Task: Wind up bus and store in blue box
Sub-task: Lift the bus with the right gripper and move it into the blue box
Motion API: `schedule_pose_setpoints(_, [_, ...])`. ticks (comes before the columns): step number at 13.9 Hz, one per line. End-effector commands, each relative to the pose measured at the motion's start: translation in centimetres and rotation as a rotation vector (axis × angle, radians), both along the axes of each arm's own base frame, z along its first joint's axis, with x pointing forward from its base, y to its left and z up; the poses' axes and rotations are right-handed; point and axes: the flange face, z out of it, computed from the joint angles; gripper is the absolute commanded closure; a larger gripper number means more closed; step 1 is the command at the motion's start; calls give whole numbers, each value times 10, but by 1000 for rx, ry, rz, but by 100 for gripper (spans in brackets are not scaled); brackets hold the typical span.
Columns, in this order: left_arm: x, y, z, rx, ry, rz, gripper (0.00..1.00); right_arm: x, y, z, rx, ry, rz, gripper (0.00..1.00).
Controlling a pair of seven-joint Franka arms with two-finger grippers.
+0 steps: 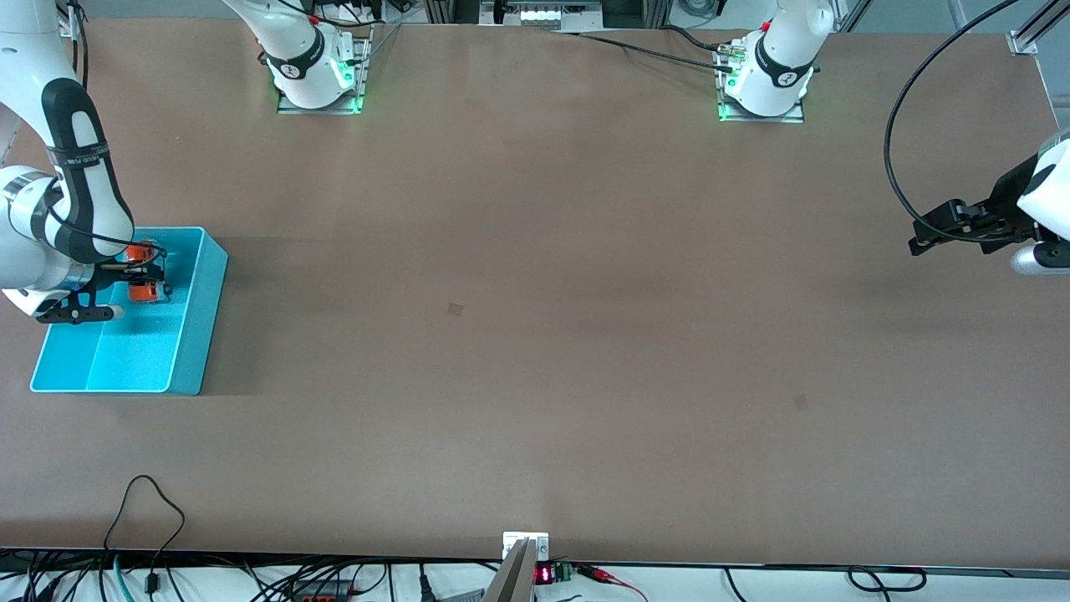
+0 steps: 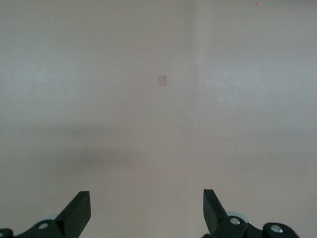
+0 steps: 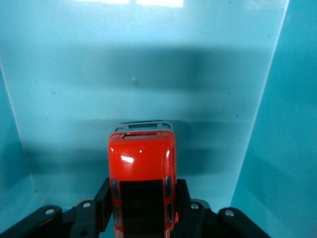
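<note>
The blue box (image 1: 194, 334) lies at the right arm's end of the table. My right gripper (image 1: 144, 272) reaches down inside it and is shut on the orange bus (image 1: 145, 292). In the right wrist view the bus (image 3: 141, 158) sits roof up between the fingers (image 3: 105, 196) of the right gripper (image 3: 142, 192), nose toward a box wall (image 3: 148, 69). I cannot tell whether it touches the box floor. My left gripper (image 1: 929, 236) hangs open and empty over bare table at the left arm's end, and it waits there; it also shows in the left wrist view (image 2: 147, 203).
Two small tape marks (image 1: 455, 309) (image 1: 801, 402) are on the brown table. A black cable (image 1: 652, 50) runs between the arm bases. Cables and a small display (image 1: 543, 574) lie along the table's front edge.
</note>
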Motion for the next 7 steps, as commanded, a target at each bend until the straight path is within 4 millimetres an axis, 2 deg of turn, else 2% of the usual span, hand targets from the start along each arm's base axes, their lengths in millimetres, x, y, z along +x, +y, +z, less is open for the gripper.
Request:
schedule_pose_setpoints(1, [-3,0,8,17,-15,-15,0,-2,-6,0,-13,15,-16,99])
schedule_pose_setpoints(2, [-3,1,8,17,-15,-13,0,-1,-6,-2,-16,15,-12,94])
schedule_pose_setpoints(3, [-3,1,8,17,-15,-13,0,3,-7,3,-24,4,-6,81])
schedule_pose_setpoints(4, [-3,1,7,17,-13,-13,0,10,-9,6,-32,-4,-1,79])
schedule_pose_setpoints(5, [-3,1,7,17,-13,-13,0,14,-9,7,-36,-8,1,60])
schedule_pose_setpoints(6, [-3,1,8,17,-15,-13,0,15,-9,8,-37,-14,1,37])
schedule_pose_setpoints(7, [-2,1,10,16,-30,-13,0,15,-9,8,-37,-16,3,24])
